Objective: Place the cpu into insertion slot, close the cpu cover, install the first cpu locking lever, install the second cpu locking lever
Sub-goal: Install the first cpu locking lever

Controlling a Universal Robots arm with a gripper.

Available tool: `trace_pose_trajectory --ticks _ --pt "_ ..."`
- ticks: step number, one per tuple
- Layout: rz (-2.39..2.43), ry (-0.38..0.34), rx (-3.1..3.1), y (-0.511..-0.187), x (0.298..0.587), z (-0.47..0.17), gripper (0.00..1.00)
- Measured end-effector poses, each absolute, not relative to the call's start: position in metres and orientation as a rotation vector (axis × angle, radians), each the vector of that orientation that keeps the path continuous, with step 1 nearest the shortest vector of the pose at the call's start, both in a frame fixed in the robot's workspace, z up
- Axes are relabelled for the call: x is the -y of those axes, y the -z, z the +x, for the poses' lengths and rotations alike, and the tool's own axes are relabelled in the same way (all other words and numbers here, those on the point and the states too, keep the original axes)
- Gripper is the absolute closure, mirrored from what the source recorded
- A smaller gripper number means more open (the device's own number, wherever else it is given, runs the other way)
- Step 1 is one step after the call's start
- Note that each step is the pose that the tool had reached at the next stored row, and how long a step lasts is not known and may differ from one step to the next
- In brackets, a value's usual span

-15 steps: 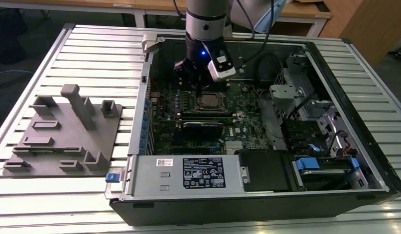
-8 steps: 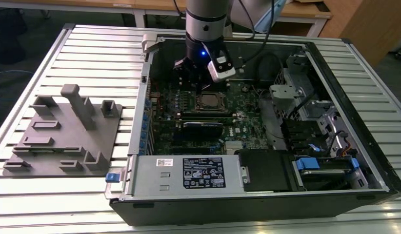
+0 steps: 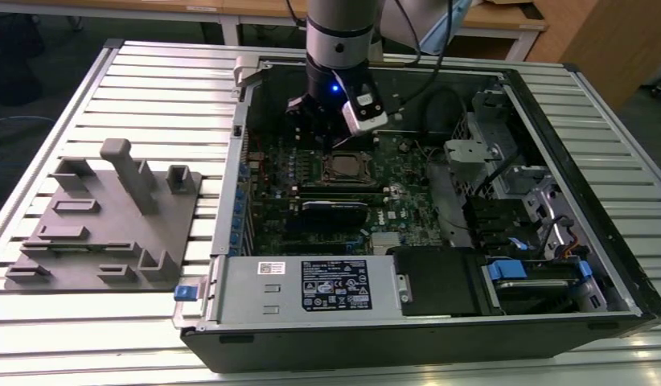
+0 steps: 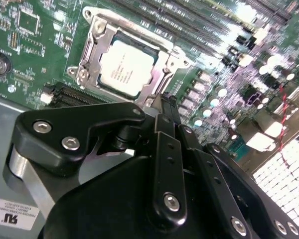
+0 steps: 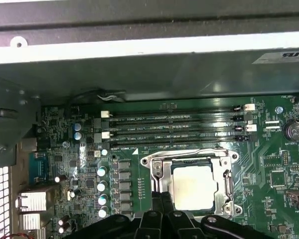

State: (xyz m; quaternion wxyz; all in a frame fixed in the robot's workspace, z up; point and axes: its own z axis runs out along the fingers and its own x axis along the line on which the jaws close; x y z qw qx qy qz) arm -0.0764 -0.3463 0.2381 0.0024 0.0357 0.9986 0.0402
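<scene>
The cpu (image 4: 127, 67) (image 5: 192, 186), a flat silver-grey square, lies in the insertion slot (image 3: 346, 167) on the green board. The cpu cover (image 4: 92, 47) (image 5: 154, 167), a silvery frame, lies flat around the chip with the chip's top showing through its cut-out. My gripper (image 4: 164, 102) (image 5: 162, 199) (image 3: 333, 138) hangs just above the board beside the socket's edge. Its black fingers are pressed together with nothing between them. A locking lever lies down along the socket's side.
Long black memory slots (image 5: 174, 124) run beside the socket. The case's walls (image 3: 240, 161) ring the board, with a power supply (image 3: 309, 285) and drive bays (image 3: 523, 273) nearby. A grey fixture plate (image 3: 105, 217) sits on the table at the exterior view's left.
</scene>
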Motion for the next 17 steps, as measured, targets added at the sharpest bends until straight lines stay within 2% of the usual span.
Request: trace_pose_trajectory --ticks 2,4,17 --pt "0.112 -0.178 -3.131 -0.2381 0.3464 -0.0764 0.89" --pt "0.112 -0.197 -3.130 -0.2381 0.3464 -0.0764 0.89" --pt "0.112 -0.206 -3.130 -0.2356 0.3463 -0.0764 0.89"
